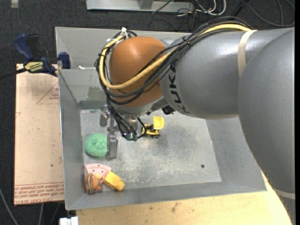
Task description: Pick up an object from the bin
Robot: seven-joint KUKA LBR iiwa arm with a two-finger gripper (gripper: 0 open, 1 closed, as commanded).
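Sponge ball (95,145), green and roundish, lies on the floor of the grey metal bin (178,159), in its left half and near the left wall. The gripper (108,140) hangs just to the right of the sponge ball with its two fingers spread apart and nothing between them. The lower finger (112,148) stands upright just beside the ball's right edge; whether it touches the ball cannot be told. The ball sits outside the gap between the fingers, to their left. To the right of the gripper, about mid-floor, lies a small yellow and black toy vehicle (153,128), partly hidden under the wrist. Well apart from both, in the near left corner of the bin, three small things lie together: a flat pink piece (96,168), a yellow block (114,182) tilted against it, and a brown and orange figure (93,183) whose kind cannot be made out. Above the gripper sits the rounded orange cover (136,71) of the wrist, looped with black and yellow cables (123,84). The thick grey arm (225,74) reaches in from the right and hides much of the bin's far right part.
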